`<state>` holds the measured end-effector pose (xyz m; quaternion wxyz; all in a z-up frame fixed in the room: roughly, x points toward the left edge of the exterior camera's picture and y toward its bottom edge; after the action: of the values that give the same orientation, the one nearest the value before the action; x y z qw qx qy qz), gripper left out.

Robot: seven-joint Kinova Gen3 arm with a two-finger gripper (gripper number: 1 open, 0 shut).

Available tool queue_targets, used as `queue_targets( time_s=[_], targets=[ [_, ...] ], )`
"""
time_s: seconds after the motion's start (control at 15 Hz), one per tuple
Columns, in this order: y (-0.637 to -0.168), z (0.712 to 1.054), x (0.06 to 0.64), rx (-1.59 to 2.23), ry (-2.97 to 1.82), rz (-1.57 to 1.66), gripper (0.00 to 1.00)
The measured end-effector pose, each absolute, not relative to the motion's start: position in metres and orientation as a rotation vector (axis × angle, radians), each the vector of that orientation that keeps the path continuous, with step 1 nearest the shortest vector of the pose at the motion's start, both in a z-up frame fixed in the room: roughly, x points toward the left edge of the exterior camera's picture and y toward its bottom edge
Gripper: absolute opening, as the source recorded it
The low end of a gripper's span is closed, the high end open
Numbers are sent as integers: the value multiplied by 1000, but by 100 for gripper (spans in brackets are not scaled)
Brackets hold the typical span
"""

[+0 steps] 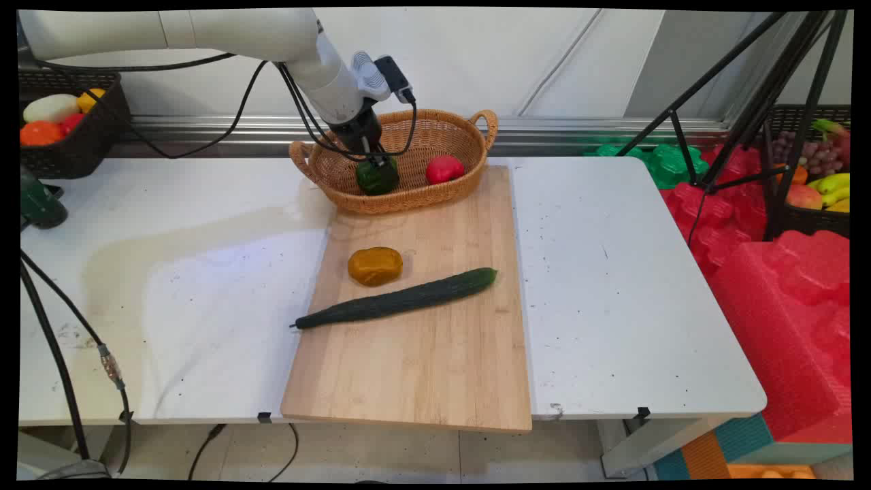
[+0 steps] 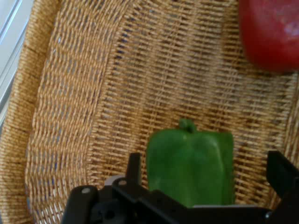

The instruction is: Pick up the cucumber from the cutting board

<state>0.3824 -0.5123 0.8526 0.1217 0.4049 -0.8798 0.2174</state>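
Reaching down into the oval woven wicker basket [image 1: 435, 129], the black two-finger gripper [image 2: 205, 186] has its jaws spread wide either side of the glossy green bell pepper [image 2: 191, 165], stem pointing away; a red pepper [image 2: 271, 32] lies nearby.

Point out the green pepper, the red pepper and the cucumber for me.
green pepper [image 2: 191, 165]: hand view, middle of its side, between the fingers.
red pepper [image 1: 444, 169]: main view, middle of its body, in the basket.
cucumber [image 1: 401, 299]: main view, mid-length, on the wooden board.
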Motion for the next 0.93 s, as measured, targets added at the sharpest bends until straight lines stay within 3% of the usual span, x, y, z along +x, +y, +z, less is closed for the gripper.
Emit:
queue_targets(
  time_s=[0.47,0.93],
  targets=[
    [-494,883,371,1105,-2541,686,100],
    [-423,933,368,915,-2491,711,100]
  ],
)
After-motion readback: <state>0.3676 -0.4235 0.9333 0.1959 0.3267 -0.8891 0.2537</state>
